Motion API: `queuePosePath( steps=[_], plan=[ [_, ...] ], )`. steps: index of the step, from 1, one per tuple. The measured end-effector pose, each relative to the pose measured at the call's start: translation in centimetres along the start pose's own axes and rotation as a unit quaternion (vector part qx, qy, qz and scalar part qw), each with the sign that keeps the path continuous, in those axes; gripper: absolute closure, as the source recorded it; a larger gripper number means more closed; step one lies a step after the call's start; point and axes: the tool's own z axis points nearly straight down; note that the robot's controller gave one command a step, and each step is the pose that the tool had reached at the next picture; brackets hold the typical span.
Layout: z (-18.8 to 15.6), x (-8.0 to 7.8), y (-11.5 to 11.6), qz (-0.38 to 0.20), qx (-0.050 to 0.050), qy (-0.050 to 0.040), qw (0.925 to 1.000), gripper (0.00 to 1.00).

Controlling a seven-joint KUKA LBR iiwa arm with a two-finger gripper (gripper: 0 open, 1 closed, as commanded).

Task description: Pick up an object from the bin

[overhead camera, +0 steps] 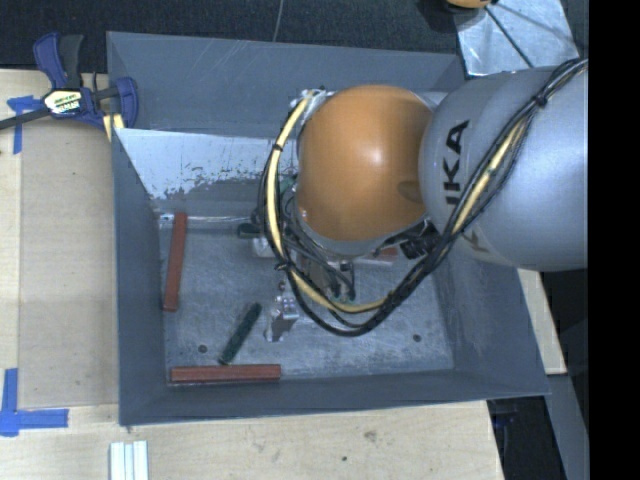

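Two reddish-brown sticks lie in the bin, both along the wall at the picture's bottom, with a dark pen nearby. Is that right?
Not quite. The camera view shows only one reddish-brown stick along the bottom wall of the bin; the second stick lies along the left wall, at right angles to the first. The dark pen is nearby, as you said.

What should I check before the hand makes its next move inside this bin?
1. The hand is inside the bin, near its middle: ok.
2. The dark green stick lies free, close beside the hand: ok.
3. The hand already carries something: cannot tell.
4. The red-brown bar along the near wall is apart from the hand: ok.
5. The second red-brown bar, by the view's left wall, is apart too: ok.
6. The floor under the orange cover is free: cannot tell.
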Motion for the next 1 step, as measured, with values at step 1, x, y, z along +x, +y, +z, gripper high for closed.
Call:
queuePosePath(
  steps=[1],
  plan=[
    [-0.42, -0.18, -0.07, 0.001, -0.001, -0.0041, 1.0000, 0.00]
  ],
)
